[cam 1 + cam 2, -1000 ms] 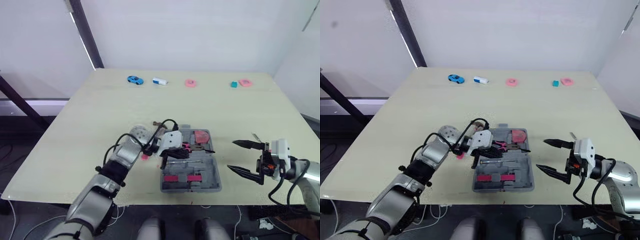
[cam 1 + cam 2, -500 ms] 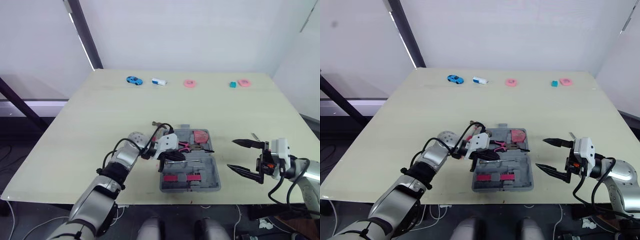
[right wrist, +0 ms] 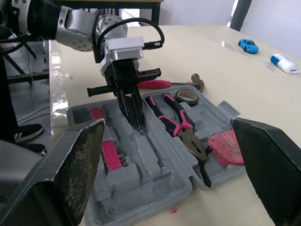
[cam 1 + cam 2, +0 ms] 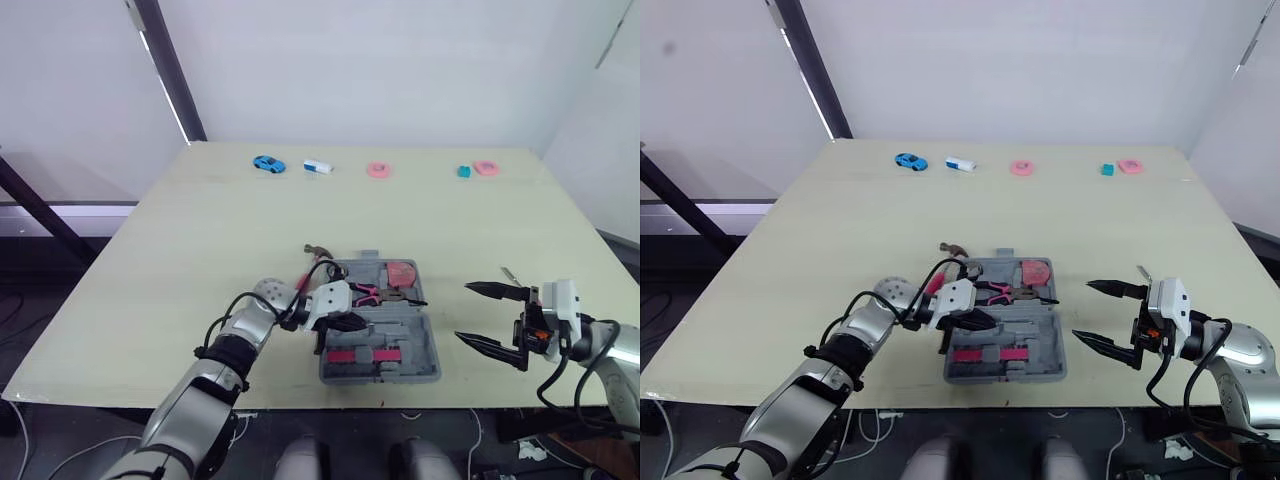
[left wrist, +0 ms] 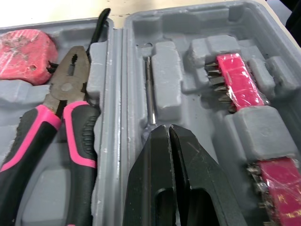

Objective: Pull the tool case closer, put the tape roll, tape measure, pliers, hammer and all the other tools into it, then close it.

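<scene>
A pale wooden desk [image 4: 200, 230] stands before white walls. Near its front edge lies an open grey plastic tool case [image 4: 415, 330], holding pink-and-black-handled pliers [image 4: 385, 294], a red tape measure [image 4: 402, 272] and a brown tape roll [image 3: 187, 96]. A pink-handled hammer [image 4: 952, 247] lies on the desk at the case's far left corner. The left end effector [image 5: 168, 129] reaches into the case, fingers pressed together. The right end effector [image 4: 464, 312] hovers beside the case, fingers spread wide.

The tool case [image 5: 113, 117] was matt grey moulded plastic; the pliers [image 5: 70, 89] had dull dark metal and rubbery pink grips. The desk [image 4: 200, 230] looked smooth, faintly glossy.
</scene>
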{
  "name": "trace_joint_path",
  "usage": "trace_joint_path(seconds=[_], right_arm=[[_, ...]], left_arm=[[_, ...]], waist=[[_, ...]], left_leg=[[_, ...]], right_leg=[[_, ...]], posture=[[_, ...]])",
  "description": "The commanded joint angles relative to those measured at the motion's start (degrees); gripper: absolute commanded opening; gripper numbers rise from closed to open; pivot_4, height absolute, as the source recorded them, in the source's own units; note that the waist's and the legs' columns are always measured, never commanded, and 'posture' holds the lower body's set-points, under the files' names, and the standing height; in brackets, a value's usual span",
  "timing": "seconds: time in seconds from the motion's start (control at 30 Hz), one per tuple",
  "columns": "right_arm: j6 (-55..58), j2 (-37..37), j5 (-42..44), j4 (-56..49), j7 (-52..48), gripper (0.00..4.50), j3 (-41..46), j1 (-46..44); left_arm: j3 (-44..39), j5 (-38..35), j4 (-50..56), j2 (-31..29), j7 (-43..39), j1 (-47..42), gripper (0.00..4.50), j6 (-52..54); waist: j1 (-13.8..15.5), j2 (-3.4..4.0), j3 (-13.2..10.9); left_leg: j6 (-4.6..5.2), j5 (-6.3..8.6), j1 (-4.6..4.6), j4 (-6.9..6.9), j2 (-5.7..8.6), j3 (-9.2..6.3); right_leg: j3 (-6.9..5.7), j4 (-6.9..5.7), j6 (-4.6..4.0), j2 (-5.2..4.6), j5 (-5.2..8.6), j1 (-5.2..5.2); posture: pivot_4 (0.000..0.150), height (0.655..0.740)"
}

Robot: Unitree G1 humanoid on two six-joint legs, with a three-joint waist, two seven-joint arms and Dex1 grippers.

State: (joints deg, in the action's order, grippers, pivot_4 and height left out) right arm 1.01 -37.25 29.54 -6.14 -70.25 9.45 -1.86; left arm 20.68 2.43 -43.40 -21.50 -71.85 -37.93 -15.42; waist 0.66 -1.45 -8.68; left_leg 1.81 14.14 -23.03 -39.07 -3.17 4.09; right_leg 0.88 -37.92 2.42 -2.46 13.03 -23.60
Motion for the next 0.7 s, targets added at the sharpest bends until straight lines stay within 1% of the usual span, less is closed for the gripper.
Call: trace_joint_path(seconds=[0.03, 0.1, 0.17, 0.2, 0.37, 0.6, 0.67, 0.7], right_arm=[[-0.32, 0.06, 1.43, -0.48, 0.92, 4.50, 1.81, -0.19], [-0.12, 0.34, 1.89, -0.16, 1.43, 4.50, 2.05, -0.30], [0.16, 0.81, 2.50, 0.59, 2.21, 4.50, 2.66, -0.32], [0.28, 1.03, 2.80, 1.15, 2.54, 4.50, 3.03, -0.35], [-0.44, 1.75, 3.00, 3.79, 4.17, 4.50, 4.55, 0.06], [-3.10, 2.13, 0.80, 9.33, 7.55, 4.50, 8.24, 2.49], [-2.81, 1.98, 1.06, 9.92, 8.38, 4.50, 9.30, 3.28], [-2.57, 1.86, 1.27, 10.09, 8.58, 4.50, 9.84, 3.71]], left_arm=[[-3.14, -2.68, -0.27, 0.57, 0.86, 1.24, 0.14, 3.08], [-5.71, -5.78, 2.31, 1.05, 0.80, 1.39, 0.14, 5.31], [-8.82, -9.55, 7.04, 0.60, 0.77, 2.27, 0.14, 7.24], [-10.33, -11.14, 9.87, 0.08, 1.05, 2.91, 0.14, 8.76], [-16.47, -17.25, 23.06, -3.14, 3.97, 7.05, 0.14, 18.18], [-27.28, -23.74, 35.64, -8.65, 11.18, 17.38, 0.14, 25.78], [-29.43, -25.08, 38.25, -10.17, 12.08, 20.68, 0.14, 27.18], [-30.51, -25.98, 39.48, -10.72, 12.42, 22.17, 0.34, 27.88]], waist=[[-0.01, 0.01, 0.00], [-0.06, 0.00, -0.02], [-0.08, 0.00, -0.04], [-0.06, 0.00, -0.05], [-0.02, 0.02, -0.06], [-0.24, 0.02, -0.07], [-0.25, 0.03, -0.07], [-0.12, 0.03, -0.08]], left_leg=[[0.00, 0.00, 0.08, 0.00, -0.01, 0.00], [0.00, 0.00, 0.09, 0.00, -0.05, 0.01], [0.00, 0.00, 0.05, 0.00, -0.05, 0.00], [0.00, 0.00, -0.04, 0.02, -0.06, 0.01], [0.00, 0.02, -0.11, 0.09, -0.05, 0.01], [0.01, 0.02, 0.07, 0.40, -0.05, 0.01], [0.01, 0.02, 0.10, 0.47, -0.06, 0.01], [0.01, 0.02, 0.14, 0.52, -0.06, 0.01]], right_leg=[[0.00, 0.00, 0.09, 0.00, 0.06, 0.07], [0.01, -0.01, 0.09, -0.01, 0.06, 0.06], [0.01, 0.00, 0.06, -0.01, 0.04, 0.04], [0.01, 0.00, -0.10, -0.01, -0.05, -0.06], [0.01, 0.06, -0.12, -0.01, -0.06, -0.08], [0.11, 0.15, -0.11, -0.02, -0.04, -0.07], [0.12, 0.18, -0.11, -0.03, -0.03, -0.08], [0.15, 0.19, -0.12, -0.05, -0.03, -0.07]], posture=[[0.150, 0.7395], [0.150, 0.7395], [0.150, 0.7395], [0.150, 0.7395], [0.150, 0.7395], [0.150, 0.7395], [0.150, 0.7395], [0.150, 0.7395]])
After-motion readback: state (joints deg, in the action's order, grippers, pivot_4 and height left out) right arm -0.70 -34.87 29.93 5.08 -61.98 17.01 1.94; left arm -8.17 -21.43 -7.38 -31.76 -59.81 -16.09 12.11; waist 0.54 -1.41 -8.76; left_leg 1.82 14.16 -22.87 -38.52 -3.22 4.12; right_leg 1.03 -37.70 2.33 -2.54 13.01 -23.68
